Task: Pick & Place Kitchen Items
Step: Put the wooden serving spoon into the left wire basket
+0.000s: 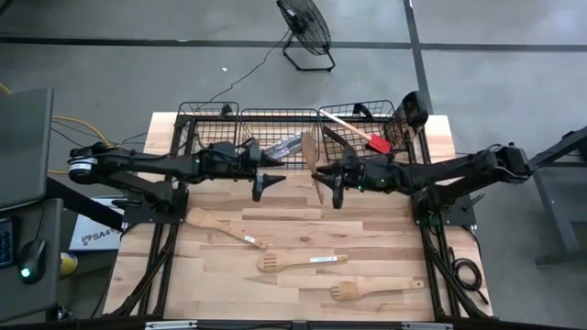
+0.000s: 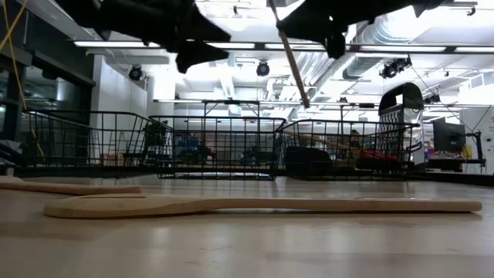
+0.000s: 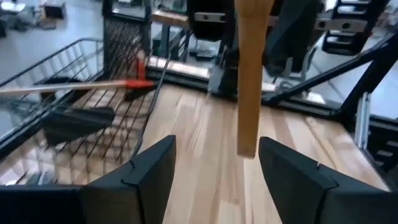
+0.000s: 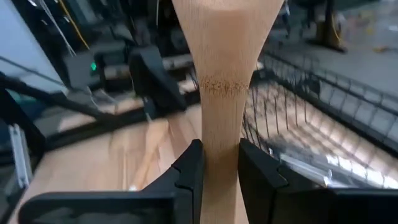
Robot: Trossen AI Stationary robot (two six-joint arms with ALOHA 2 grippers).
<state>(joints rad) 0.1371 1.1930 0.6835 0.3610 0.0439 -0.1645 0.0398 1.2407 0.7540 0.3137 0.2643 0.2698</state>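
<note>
I see a pale butcher-block table [image 1: 367,229], striped in light and honey-brown planks. On it, in front of the black wire baskets [image 1: 275,124], lie three blond wooden utensils: a spoon [image 1: 225,227], a slotted spatula [image 1: 298,262] and a forked spatula [image 1: 376,290]. In the right basket beside them sits a red-headed spatula [image 1: 378,144] with a light handle. My right gripper [image 4: 219,168] is matte black around a tan wooden handle [image 4: 221,93].
</note>
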